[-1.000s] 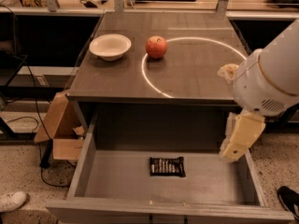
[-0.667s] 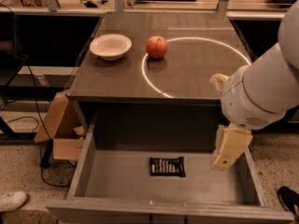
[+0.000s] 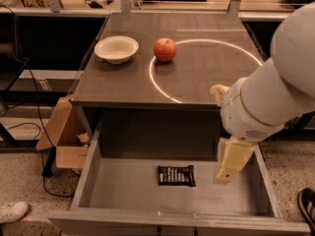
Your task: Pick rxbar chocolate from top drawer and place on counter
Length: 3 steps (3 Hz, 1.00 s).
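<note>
The rxbar chocolate (image 3: 176, 175) is a flat black wrapper with white lettering. It lies flat on the floor of the open top drawer (image 3: 93, 181), near the middle. My gripper (image 3: 230, 167) hangs from the big white arm over the right side of the drawer, a short way right of the bar and apart from it. The counter (image 3: 197, 73) is the dark tabletop behind the drawer, with a bright ring of light on it.
A red apple (image 3: 165, 49) and a white bowl (image 3: 116, 48) stand on the counter's left half. A cardboard box (image 3: 64, 136) sits on the floor left of the drawer. A shoe (image 3: 12, 211) shows at the lower left, another (image 3: 307, 208) at the lower right.
My arm and gripper have moved left, from the drawer's right wall toward the bar. The bar, apple and bowl have not moved.
</note>
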{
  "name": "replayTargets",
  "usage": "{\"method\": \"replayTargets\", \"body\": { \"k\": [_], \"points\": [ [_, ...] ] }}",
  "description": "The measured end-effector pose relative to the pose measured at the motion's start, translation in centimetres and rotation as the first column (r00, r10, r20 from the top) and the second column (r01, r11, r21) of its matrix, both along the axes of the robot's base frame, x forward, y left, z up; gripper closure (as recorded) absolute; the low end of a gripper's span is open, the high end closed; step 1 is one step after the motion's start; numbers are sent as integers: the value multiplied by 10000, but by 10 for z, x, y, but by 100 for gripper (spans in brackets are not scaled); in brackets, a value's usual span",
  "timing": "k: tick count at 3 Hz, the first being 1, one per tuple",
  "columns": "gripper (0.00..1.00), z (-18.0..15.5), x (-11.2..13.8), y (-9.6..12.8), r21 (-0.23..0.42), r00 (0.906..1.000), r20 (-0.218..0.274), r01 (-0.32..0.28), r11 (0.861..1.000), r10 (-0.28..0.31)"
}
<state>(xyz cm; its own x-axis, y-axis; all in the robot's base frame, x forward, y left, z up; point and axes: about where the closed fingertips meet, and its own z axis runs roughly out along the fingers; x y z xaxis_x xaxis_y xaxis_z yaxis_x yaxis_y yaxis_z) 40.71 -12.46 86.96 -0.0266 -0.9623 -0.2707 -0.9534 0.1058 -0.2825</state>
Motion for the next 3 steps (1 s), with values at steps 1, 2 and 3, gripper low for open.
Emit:
{"method": "replayTargets", "body": {
  "k": [1,2,3],
  "points": [
    [0,-24,-3,19,48,9988,-213,-447,9990,448],
    [0,-24,-3,19,48,9988,-213,-447,9990,448],
    [0,-59,6,46,71,9976,152,-675,9977,674]
  ]
}}
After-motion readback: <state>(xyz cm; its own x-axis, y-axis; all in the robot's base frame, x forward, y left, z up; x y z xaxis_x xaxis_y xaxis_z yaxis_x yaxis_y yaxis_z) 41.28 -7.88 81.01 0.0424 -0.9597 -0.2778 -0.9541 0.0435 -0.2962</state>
